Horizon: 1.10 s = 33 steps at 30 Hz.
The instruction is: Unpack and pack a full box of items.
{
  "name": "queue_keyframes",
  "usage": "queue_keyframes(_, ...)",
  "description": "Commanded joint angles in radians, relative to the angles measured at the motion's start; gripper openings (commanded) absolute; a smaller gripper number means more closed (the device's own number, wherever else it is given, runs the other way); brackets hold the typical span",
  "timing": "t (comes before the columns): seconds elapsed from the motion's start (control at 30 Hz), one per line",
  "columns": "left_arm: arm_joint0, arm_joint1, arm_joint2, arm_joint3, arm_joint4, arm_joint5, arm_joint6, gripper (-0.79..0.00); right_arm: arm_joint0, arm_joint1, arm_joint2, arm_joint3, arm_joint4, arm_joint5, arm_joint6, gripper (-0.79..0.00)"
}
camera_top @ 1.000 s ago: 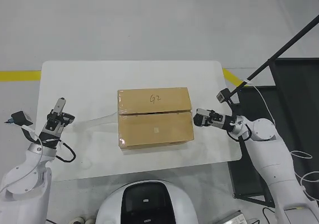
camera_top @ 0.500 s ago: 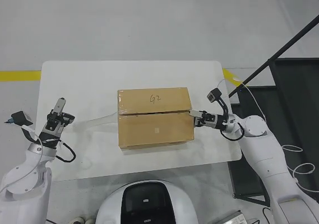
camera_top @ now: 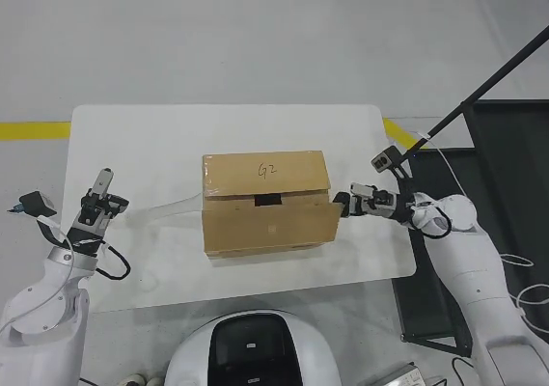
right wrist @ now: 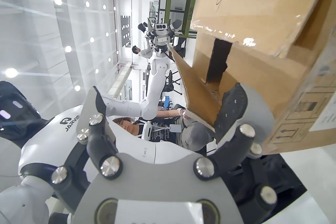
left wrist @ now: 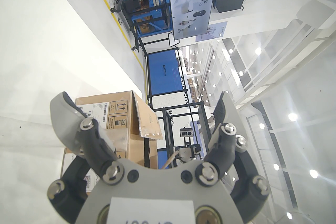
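Note:
The brown cardboard box (camera_top: 267,224) marked "G2" stands in the middle of the white table (camera_top: 149,135). A dark gap (camera_top: 267,200) shows at the seam between its two top flaps. My right gripper (camera_top: 341,205) is open at the box's right end. In the right wrist view the near flap (right wrist: 195,93) is tilted up, its corner against one finger (right wrist: 233,101) of that open gripper (right wrist: 165,101). My left gripper (camera_top: 103,196) hangs open at the table's left side, and a clear tape strip (camera_top: 163,206) runs from it to the box. The tape (left wrist: 115,134) clings to one finger.
A black metal rack (camera_top: 506,193) stands just off the table's right edge, close behind my right arm. A yellow line (camera_top: 13,129) crosses the floor to the left. Bare table lies in front of and behind the box.
My right gripper went in to the seam at the box's right end, then drew back to the right. The near flap has lifted and a dark gap has opened. The left arm kept still.

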<state>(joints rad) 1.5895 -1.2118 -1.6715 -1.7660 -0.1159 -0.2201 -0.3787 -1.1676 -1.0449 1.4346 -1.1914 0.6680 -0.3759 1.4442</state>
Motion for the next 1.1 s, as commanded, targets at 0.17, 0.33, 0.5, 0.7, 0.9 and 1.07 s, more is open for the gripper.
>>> queue_keyframes(0.17,0.0,0.0,0.0,0.0,0.0,0.0,0.0,0.0,-0.1,0.024,0.046,-0.156,0.014,0.057,0.057,0.0)
queue_keyframes(0.33,0.0,0.0,0.0,0.0,0.0,0.0,0.0,0.0,-0.187,0.04,0.046,-0.266,-0.055,0.067,0.067,0.0)
queue_keyframes(0.5,0.0,0.0,0.0,0.0,0.0,0.0,0.0,0.0,-0.26,0.053,0.026,-0.342,-0.102,0.076,0.076,0.0)
queue_keyframes(0.7,0.0,0.0,0.0,0.0,0.0,0.0,0.0,0.0,-0.326,0.067,-0.019,-0.382,-0.197,0.052,0.052,0.0)
queue_keyframes(0.9,0.0,0.0,0.0,0.0,0.0,0.0,0.0,0.0,-0.327,0.065,-0.079,-0.337,-0.282,-0.006,-0.02,0.0)
queue_keyframes(1.07,0.0,0.0,0.0,0.0,0.0,0.0,0.0,0.0,-0.31,0.057,-0.127,-0.305,-0.358,-0.012,-0.138,0.0)
